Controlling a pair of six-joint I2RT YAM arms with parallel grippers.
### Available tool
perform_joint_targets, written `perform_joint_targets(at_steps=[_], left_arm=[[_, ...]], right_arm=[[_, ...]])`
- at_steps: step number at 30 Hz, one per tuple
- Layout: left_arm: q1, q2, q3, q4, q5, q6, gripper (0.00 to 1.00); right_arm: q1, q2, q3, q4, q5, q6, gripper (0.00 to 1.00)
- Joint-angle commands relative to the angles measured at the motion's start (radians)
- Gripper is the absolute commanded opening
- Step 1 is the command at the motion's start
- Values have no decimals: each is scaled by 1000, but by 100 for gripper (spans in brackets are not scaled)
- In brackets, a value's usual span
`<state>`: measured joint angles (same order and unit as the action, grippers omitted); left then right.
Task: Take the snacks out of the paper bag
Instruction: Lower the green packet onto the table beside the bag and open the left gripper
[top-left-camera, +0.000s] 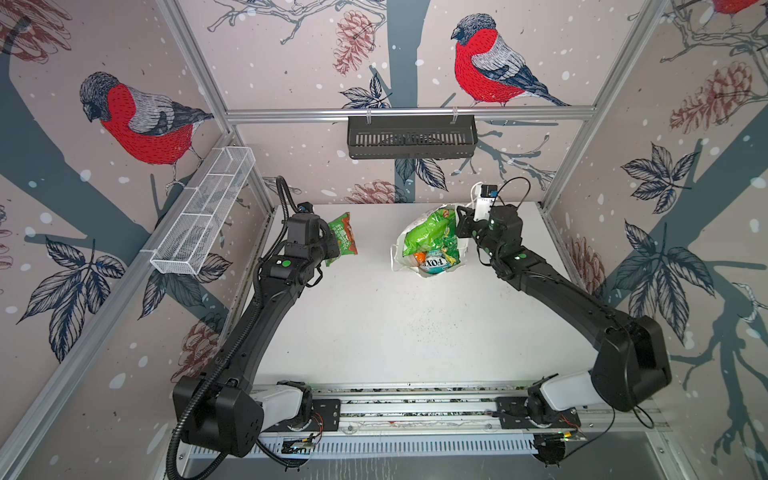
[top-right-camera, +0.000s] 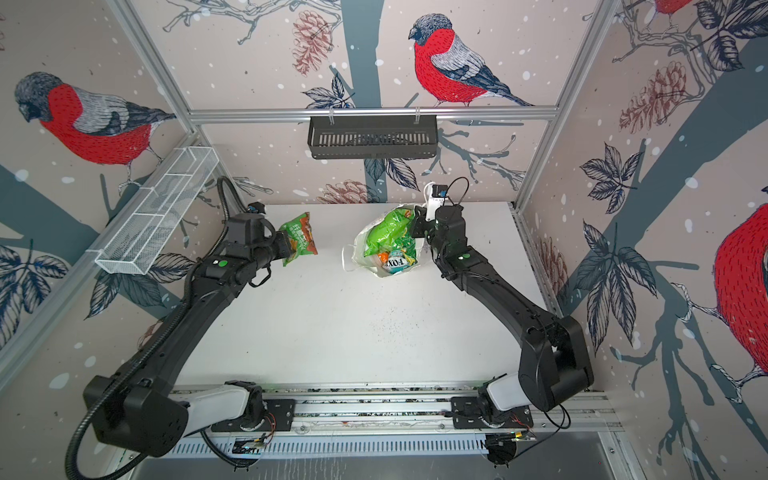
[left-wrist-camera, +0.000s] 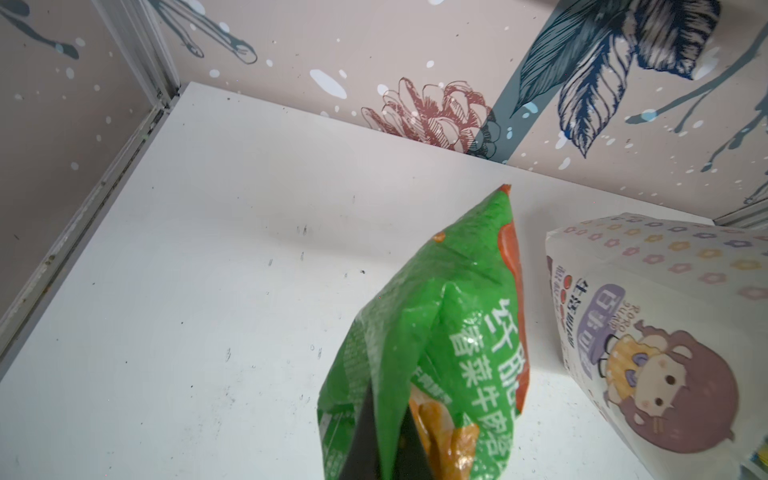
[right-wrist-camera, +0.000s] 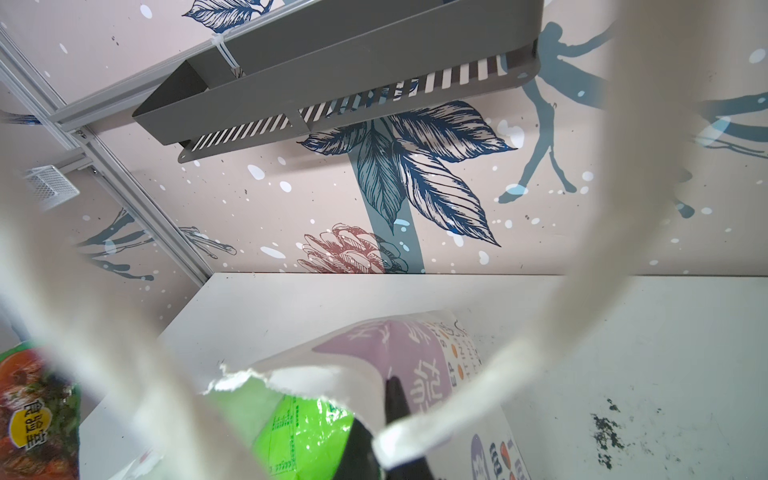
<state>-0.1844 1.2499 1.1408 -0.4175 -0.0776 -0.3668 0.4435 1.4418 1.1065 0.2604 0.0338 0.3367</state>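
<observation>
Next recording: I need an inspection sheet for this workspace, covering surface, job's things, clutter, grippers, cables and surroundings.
Surface: white table, bare apart from dark specks near the middle.
Job's things: paper bag at the back, mouth open, with green, teal and orange snacks inside; one green packet is out of it.
Clutter: nothing seen.
Grippers: left gripper shut on the green packet; right gripper shut on the paper bag's rim.
Cables: black conduit along the left arm; thin black cable looped at the right wrist.
Surroundings: white mesh basket on the left wall; black slotted tray on the back rail; bird wallpaper.
</observation>
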Motion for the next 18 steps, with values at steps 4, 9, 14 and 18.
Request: perform_joint_targets(at_steps=[4,9,14,18], left_arm=[[64,39,-55,81,55,-13,0],[125,94,-68,64,30,-11,0],[145,146,-48,22,8,4,0],[147,183,-50,12,5,20,0]], right_arm=[[-3,-12,-7,77,-1,5,0],[-6,-10,-8,80,-9,8,0],[-10,-12,-16,88,-13,12,0],[-16,-13,-25,93,-17,18,0]])
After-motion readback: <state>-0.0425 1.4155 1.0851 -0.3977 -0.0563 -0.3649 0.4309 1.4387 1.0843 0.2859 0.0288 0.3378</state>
